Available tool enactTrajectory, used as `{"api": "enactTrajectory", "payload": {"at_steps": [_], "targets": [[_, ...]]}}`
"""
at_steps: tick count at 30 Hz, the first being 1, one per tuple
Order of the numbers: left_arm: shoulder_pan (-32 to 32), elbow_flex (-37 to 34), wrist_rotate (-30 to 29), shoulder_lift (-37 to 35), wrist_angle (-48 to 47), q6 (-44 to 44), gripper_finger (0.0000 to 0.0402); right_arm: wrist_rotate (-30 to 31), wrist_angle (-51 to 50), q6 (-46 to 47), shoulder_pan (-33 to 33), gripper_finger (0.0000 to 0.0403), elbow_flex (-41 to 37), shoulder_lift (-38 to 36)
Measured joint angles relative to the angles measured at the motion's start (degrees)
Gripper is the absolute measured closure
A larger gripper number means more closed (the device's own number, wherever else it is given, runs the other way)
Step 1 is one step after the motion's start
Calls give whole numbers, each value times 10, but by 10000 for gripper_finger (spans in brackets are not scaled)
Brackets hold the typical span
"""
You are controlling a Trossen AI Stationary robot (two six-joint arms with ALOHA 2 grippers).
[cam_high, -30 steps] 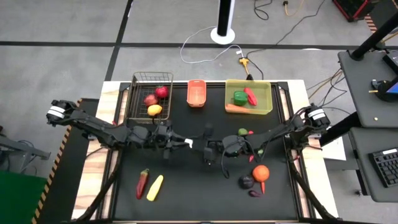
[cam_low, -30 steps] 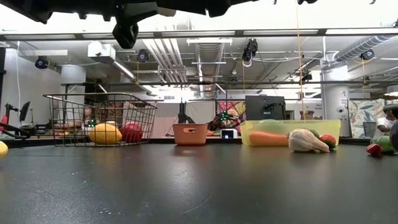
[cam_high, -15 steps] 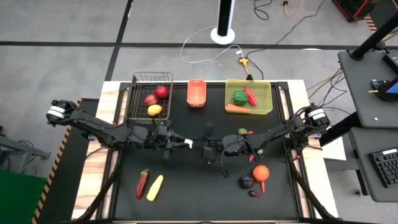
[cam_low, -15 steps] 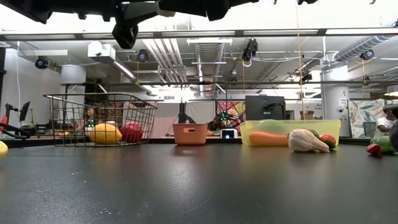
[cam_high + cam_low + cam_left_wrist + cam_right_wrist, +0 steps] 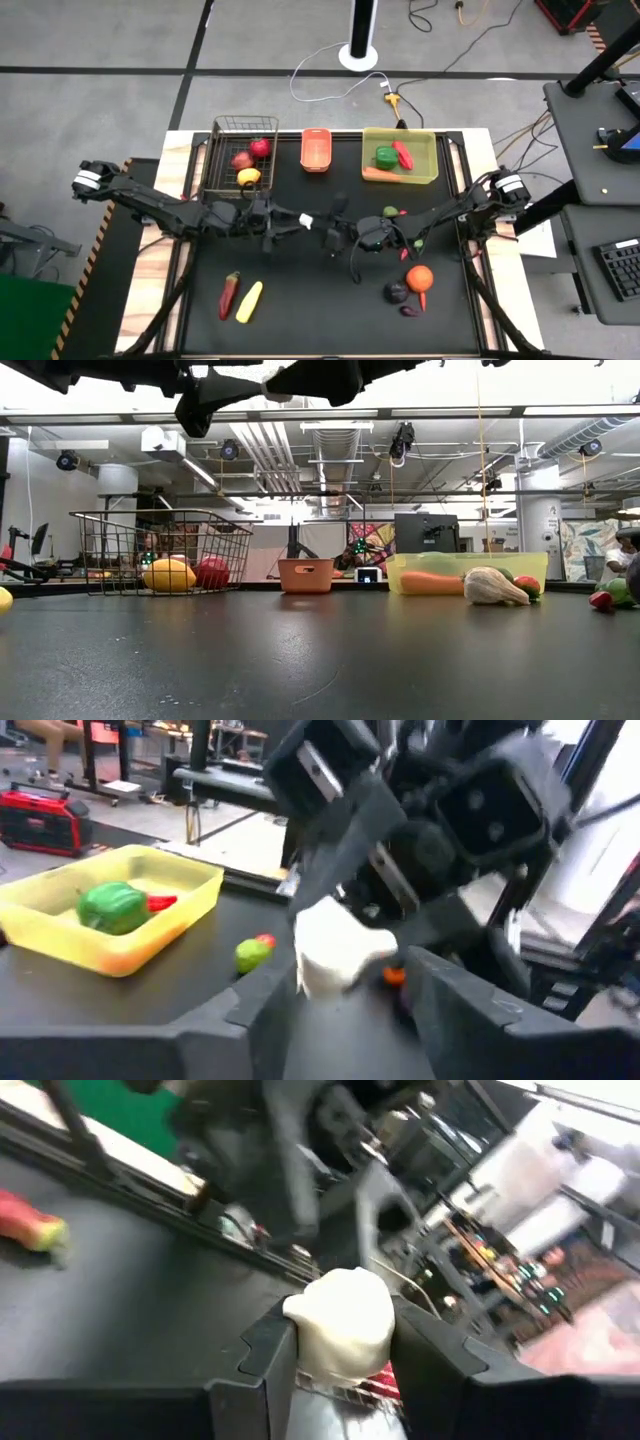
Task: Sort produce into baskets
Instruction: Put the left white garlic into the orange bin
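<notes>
Two grippers meeting over one white piece, three baskets behind

At the table's middle the right gripper [image 5: 330,232] is clamping its fingers [image 5: 270,1360] on a white produce piece [image 5: 305,219]. The left gripper [image 5: 290,222] is facing it with fingers apart on either side of the piece. The wire basket [image 5: 215,150] is holding three pieces: two red apples [image 5: 260,148] and one lemon [image 5: 249,176]. The yellow bin [image 5: 400,131] is holding three: pepper [image 5: 386,156], chilli [image 5: 403,153], carrot [image 5: 378,173]. One orange basket [image 5: 316,150] is sitting between them. One corn [image 5: 249,300] is lying at front left.
</notes>
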Motion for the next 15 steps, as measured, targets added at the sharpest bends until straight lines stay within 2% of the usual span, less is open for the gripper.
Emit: {"api": "enactTrajectory", "payload": {"at_steps": [6,9,11,15], "targets": [[0,0,0,-36,-72,24,194,13,-34,57,-21,269,9,-4],[0,0,0,-60,-122,24,190,10,-111,99,-45,269,39,-5],[0,0,-1,-76,-154,17,191,-9,-184,140,-68,270,68,-5],[0,0,-21,-105,-231,-12,193,-87,-320,238,-128,274,130,-5]]}}
